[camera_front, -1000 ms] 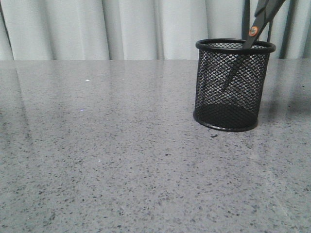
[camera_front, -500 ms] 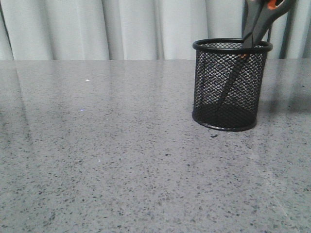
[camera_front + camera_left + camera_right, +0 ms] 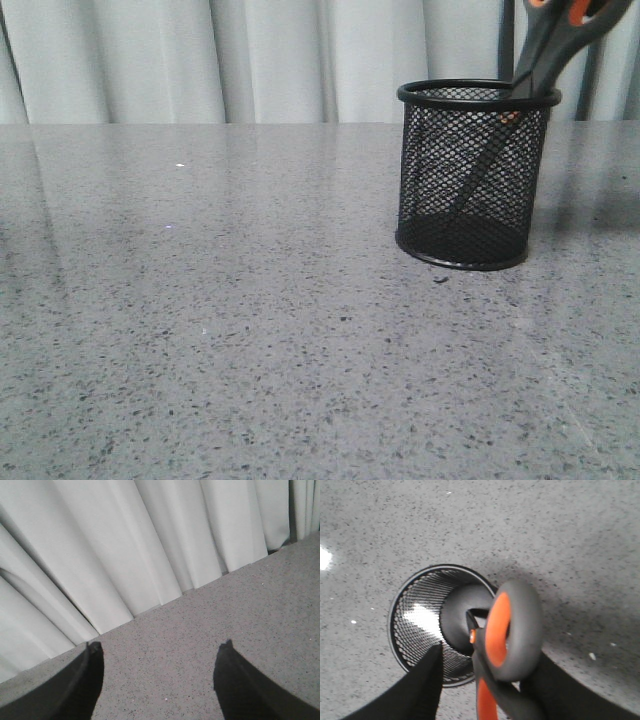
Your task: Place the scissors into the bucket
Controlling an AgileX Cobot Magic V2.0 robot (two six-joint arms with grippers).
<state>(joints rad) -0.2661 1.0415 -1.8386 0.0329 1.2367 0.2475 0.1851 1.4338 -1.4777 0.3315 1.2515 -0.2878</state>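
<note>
A: Front view?
B: Scissors [image 3: 545, 55] lean blades-down inside the bucket [image 3: 474, 175] on the grey surface [image 3: 220, 320].
A: Left wrist view?
B: Left pincer [image 3: 157, 680] spread wide over bare surface.
A: Right wrist view?
B: Right pincer [image 3: 485, 690] flanks the scissors' handles; grip cannot be told.

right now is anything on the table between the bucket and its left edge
No. In the front view the table is bare grey stone left of the bucket; only the scissors stand inside it.
</note>
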